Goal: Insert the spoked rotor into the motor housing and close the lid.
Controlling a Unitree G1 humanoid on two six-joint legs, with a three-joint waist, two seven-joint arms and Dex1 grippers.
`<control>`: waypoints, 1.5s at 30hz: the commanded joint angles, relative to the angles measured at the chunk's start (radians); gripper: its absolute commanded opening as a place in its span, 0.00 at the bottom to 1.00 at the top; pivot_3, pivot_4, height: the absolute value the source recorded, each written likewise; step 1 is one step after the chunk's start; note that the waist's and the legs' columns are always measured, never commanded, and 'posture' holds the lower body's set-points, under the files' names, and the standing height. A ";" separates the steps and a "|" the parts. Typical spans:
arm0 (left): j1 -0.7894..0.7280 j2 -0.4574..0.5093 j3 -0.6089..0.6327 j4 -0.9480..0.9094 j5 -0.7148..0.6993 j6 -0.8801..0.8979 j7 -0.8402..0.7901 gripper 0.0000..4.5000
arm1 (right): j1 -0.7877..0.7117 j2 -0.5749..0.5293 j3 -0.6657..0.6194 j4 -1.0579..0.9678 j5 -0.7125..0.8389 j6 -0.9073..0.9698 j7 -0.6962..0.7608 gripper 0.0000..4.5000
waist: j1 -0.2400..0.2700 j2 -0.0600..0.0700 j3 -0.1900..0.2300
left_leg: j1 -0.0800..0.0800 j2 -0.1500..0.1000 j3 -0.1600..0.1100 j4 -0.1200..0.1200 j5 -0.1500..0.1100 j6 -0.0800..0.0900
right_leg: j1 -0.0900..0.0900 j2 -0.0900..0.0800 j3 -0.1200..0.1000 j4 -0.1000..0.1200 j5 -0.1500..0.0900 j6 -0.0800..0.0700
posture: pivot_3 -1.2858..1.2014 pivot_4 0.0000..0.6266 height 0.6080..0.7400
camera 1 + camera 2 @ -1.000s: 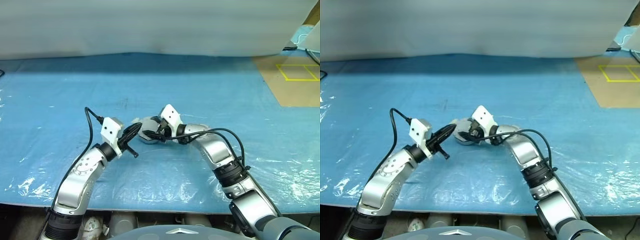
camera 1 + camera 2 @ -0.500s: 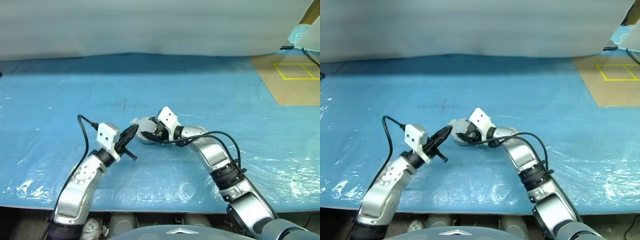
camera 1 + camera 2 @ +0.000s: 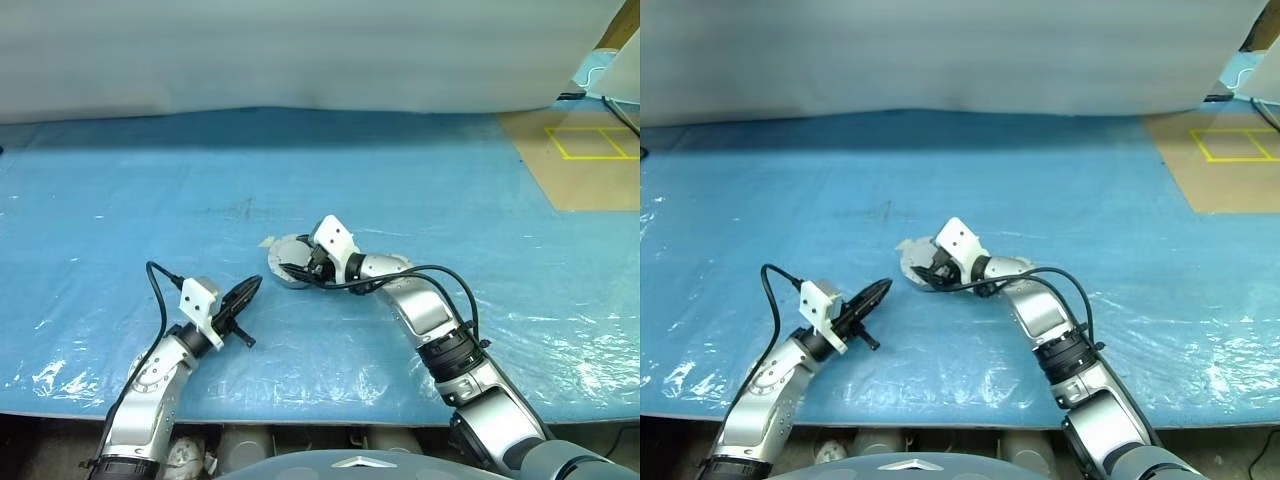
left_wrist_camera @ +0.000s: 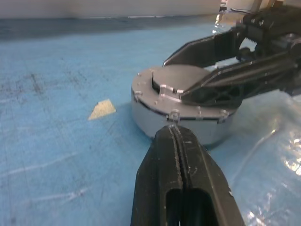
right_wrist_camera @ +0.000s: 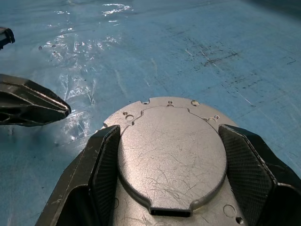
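Observation:
The motor housing (image 3: 286, 262) stands on the blue table as a round grey puck. Its lid (image 5: 171, 155) lies flat on top, plain grey face up with small screw holes along the rim. The spoked rotor is hidden. My right gripper (image 3: 299, 266) reaches in from the right, with one finger (image 5: 101, 162) pressed to each side of the raised disc on top of the housing. My left gripper (image 3: 246, 296) is shut and holds nothing. It hovers low a short way to the left of the housing and nearer the front, with its tip (image 4: 174, 131) pointing at the housing wall (image 4: 155, 117).
A blue plastic sheet (image 3: 120, 200) covers the table. A small tan scrap (image 4: 102, 109) lies beside the housing. At the back right there is a brown board with yellow tape lines (image 3: 590, 145). A pale wall (image 3: 300, 50) runs along the back, and the table's front edge (image 3: 330, 420) is close below the arms.
My left gripper, still shut, has drawn back from the housing, sinking down and to the left toward the front edge. The right gripper and housing have stayed put.

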 commanded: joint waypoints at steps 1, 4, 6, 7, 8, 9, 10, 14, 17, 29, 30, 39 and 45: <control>0.005 -0.006 0.018 0.077 0.005 -0.106 -0.038 0.00 | 0.010 0.003 0.044 0.056 -0.036 0.030 -0.003 0.65 | 0.000 0.000 0.000 | 0.001 0.000 0.000 0.000 0.000 0.000 | 0.000 0.000 0.000 0.000 0.000 0.000 | 0.52 0.24 1.00; -0.003 -0.012 0.023 0.167 0.006 -0.178 -0.068 0.00 | 0.006 0.004 0.048 0.070 -0.050 0.028 -0.006 0.65 | 0.000 0.000 0.000 | 0.003 0.000 0.001 0.000 -0.001 0.001 | 0.002 0.000 0.002 0.000 -0.001 0.001 | 0.52 0.24 1.00; -0.010 -0.016 0.026 0.216 0.004 -0.217 -0.086 0.00 | 0.007 0.007 0.046 0.071 -0.052 0.031 -0.005 0.65 | 0.000 0.000 0.000 | 0.006 0.000 0.001 -0.002 -0.001 0.002 | 0.003 0.000 0.003 0.000 -0.003 0.005 | 0.52 0.24 1.00; -0.014 -0.017 0.028 0.237 0.003 -0.234 -0.095 0.00 | 0.007 0.008 0.046 0.070 -0.053 0.032 -0.004 0.65 | 0.000 0.000 -0.001 | 0.007 0.000 0.001 -0.003 -0.002 0.003 | 0.003 0.000 0.004 0.000 -0.003 0.006 | 0.52 0.24 1.00; -0.018 -0.018 0.030 0.261 0.002 -0.250 -0.104 0.00 | 0.006 0.006 0.048 0.070 -0.055 0.031 -0.001 0.65 | 0.000 0.001 -0.001 | 0.008 0.000 0.001 -0.004 -0.002 0.003 | 0.003 0.000 0.005 0.000 -0.004 0.006 | 0.52 0.24 1.00; -0.022 -0.018 0.032 0.278 0.000 -0.263 -0.111 0.00 | 0.006 0.004 0.050 0.071 -0.057 0.026 0.004 0.65 | 0.000 0.001 -0.001 | 0.010 0.000 0.001 -0.005 -0.002 0.003 | 0.004 0.000 0.006 0.000 -0.004 0.006 | 0.52 0.24 1.00; -0.025 -0.019 0.034 0.291 -0.003 -0.272 -0.119 0.00 | 0.006 0.000 0.052 0.072 -0.060 0.019 0.008 0.65 | 0.000 0.001 -0.001 | 0.011 -0.001 0.001 -0.007 -0.002 0.003 | 0.004 0.000 0.007 0.000 -0.004 0.007 | 0.52 0.24 1.00; -0.035 -0.021 0.041 0.291 -0.012 -0.265 -0.119 0.00 | 0.005 -0.005 0.044 0.080 -0.058 0.014 0.009 0.65 | 0.000 0.003 -0.002 | 0.015 -0.001 0.002 -0.012 -0.002 0.003 | 0.005 -0.001 0.009 -0.001 -0.004 0.007 | 0.52 0.24 1.00; -0.075 -0.020 0.064 0.238 -0.017 -0.118 -0.023 0.00 | 0.003 -0.006 0.038 0.078 -0.054 0.017 0.010 0.65 | 0.002 0.003 -0.003 | 0.016 -0.001 0.004 -0.014 -0.002 0.003 | 0.005 0.000 0.009 -0.001 -0.004 0.007 | 0.52 0.24 1.00; -0.468 0.075 0.164 -0.016 -0.377 0.917 0.201 0.00 | -0.004 0.002 0.031 0.090 -0.054 0.019 0.007 0.65 | 0.002 0.002 -0.003 | 0.014 -0.004 0.005 -0.011 0.000 -0.001 | 0.004 0.000 0.009 -0.001 0.000 0.000 | 0.52 0.24 1.00; -0.494 0.081 0.162 -0.021 -0.400 0.953 0.185 0.00 | -0.005 0.003 0.030 0.090 -0.054 0.019 0.007 0.65 | 0.002 0.002 -0.003 | 0.014 -0.004 0.005 -0.011 0.000 -0.001 | 0.004 0.001 0.009 -0.001 0.000 0.000 | 0.52 0.24 1.00; -0.555 0.129 0.112 0.010 -0.409 1.099 0.125 0.00 | -0.006 0.010 0.026 0.088 -0.054 0.022 0.001 0.65 | 0.001 0.001 -0.002 | 0.014 -0.004 0.005 -0.012 0.000 -0.001 | 0.004 0.001 0.009 -0.002 -0.001 0.000 | 0.52 0.24 1.00; -0.536 0.133 0.095 -0.023 -0.389 1.131 0.134 0.00 | -0.004 0.013 0.025 0.087 -0.053 0.024 -0.001 0.65 | 0.001 0.001 -0.002 | 0.014 -0.003 0.005 -0.013 0.000 -0.001 | 0.003 0.001 0.009 -0.003 -0.001 0.000 | 0.52 0.24 1.00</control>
